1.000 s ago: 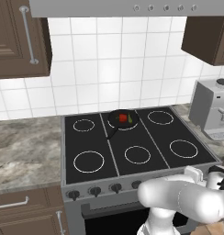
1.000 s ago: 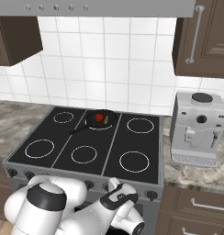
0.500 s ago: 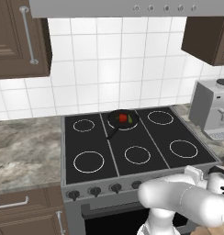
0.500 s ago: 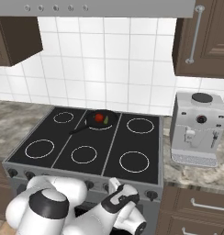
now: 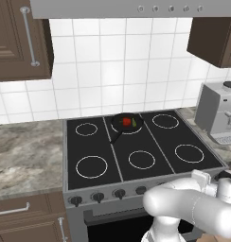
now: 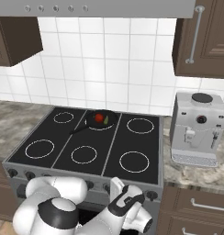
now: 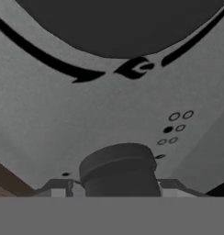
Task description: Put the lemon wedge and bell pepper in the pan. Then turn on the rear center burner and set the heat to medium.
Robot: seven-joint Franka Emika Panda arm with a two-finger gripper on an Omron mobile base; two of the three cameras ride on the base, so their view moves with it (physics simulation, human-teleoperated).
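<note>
The stove knob (image 7: 119, 170) I am after sits dead ahead of my gripper (image 7: 118, 192), a dark round cap rising straight up between the two finger tips, close enough that it fills the gap. The jaws stand apart on either side of it; I cannot tell whether the pads are touching it yet, so I treat it as not gripped. Beyond the knob, further ahead of the jaws, I see the grey control panel (image 7: 49, 124) with a small burner diagram (image 7: 174, 127) of little rings, one filled dark, off to the jaws' right.

Far beyond and above the jaws, on the black cooktop (image 5: 136, 144), the pan (image 5: 126, 124) rests on the rear center burner (image 6: 101, 123). The bell pepper (image 5: 126, 122) lies inside it, and a yellow-green speck beside it looks like the lemon wedge (image 6: 106, 118). So I judge the loading done and the burner step in hand.

What could go wrong: the front of the stove carries a row of knobs (image 5: 97, 196), and I cannot confirm from the diagram that this one drives the rear center burner. If the jaws clamp off-centre, the fingers may slip round the cap instead of turning it. Turning too far would overshoot medium.
</note>
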